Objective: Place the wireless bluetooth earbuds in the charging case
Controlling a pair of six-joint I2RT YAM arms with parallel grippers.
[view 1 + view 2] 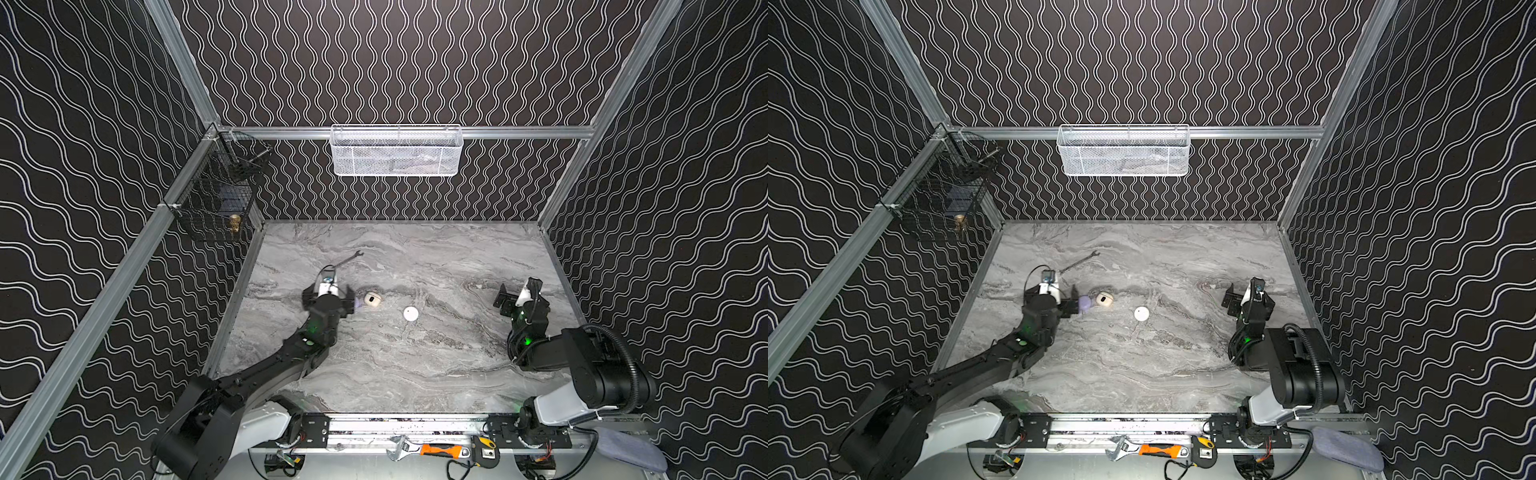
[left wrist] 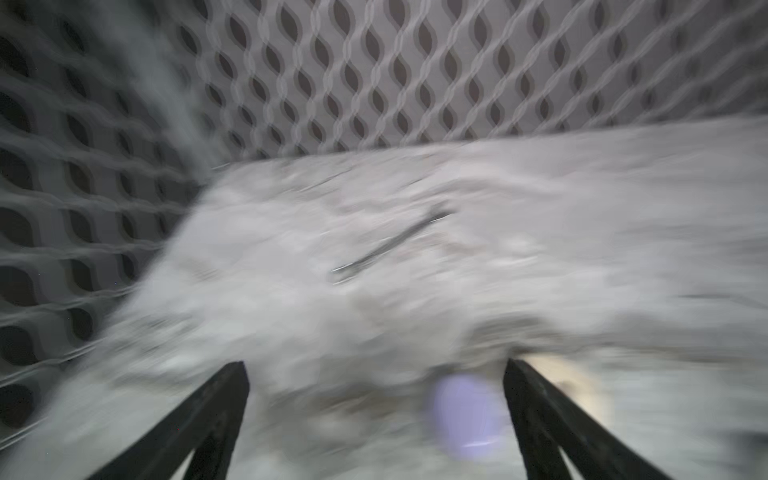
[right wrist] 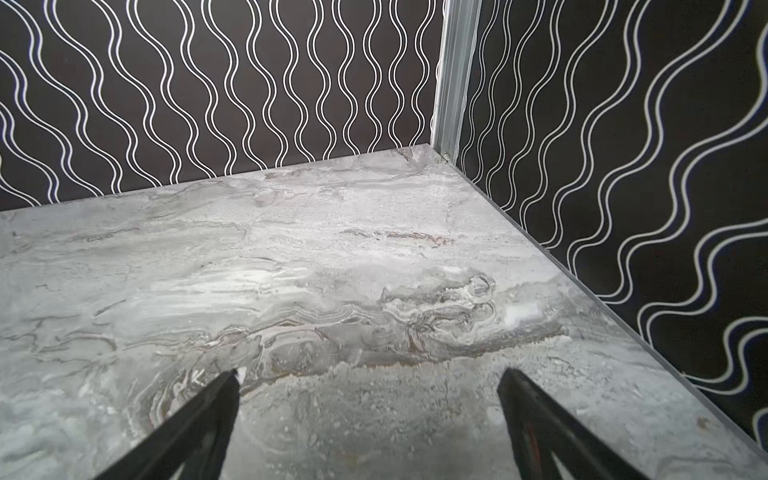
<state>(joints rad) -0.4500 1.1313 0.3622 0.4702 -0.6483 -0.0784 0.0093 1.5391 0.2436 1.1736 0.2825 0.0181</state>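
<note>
Lilac earbud (image 2: 465, 411) | below parted left jaws | beside beige case (image 1: 1105, 302)

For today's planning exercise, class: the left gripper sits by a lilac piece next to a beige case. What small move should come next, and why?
Probably lift the left gripper clear and look again. Its jaws stand wide open with the lilac piece on the table below them, beside the beige case; the wrist view is too blurred to aim a grasp.
</note>
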